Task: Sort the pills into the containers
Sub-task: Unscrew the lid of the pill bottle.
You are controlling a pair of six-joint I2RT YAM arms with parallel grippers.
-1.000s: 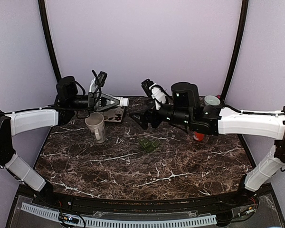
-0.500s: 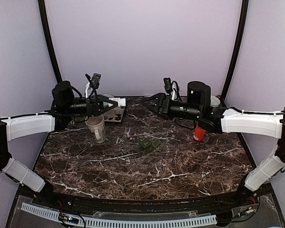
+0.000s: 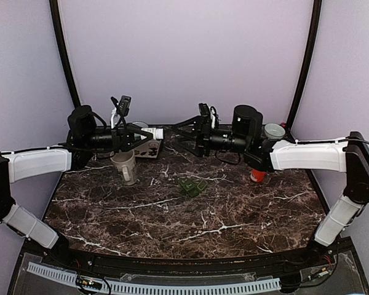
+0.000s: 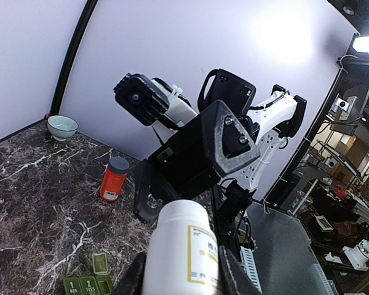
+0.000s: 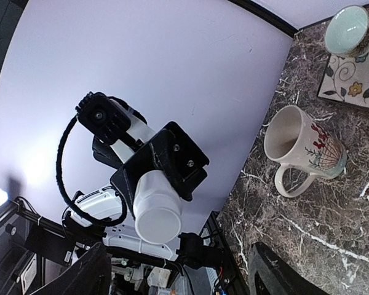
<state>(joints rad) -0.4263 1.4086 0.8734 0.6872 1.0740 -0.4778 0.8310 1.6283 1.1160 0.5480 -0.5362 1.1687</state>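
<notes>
Top external: left gripper (image 3: 149, 131) clamps bottle (image 3: 160, 132); right gripper (image 3: 179, 135) spread.

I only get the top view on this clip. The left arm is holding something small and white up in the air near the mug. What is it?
Observer: A white bottle with a printed label, clamped by the left gripper. The left wrist view shows it close up.
Operator: Is the right gripper gripping it too?
Observer: No. The right wrist view shows the right gripper with its fingers spread wide, and the bottle's flat end faces it across a gap.
Operator: And the green thing mid-table?
Observer: A green pill box. Its lids carry numbers, and 1 and 2 are readable.
</notes>
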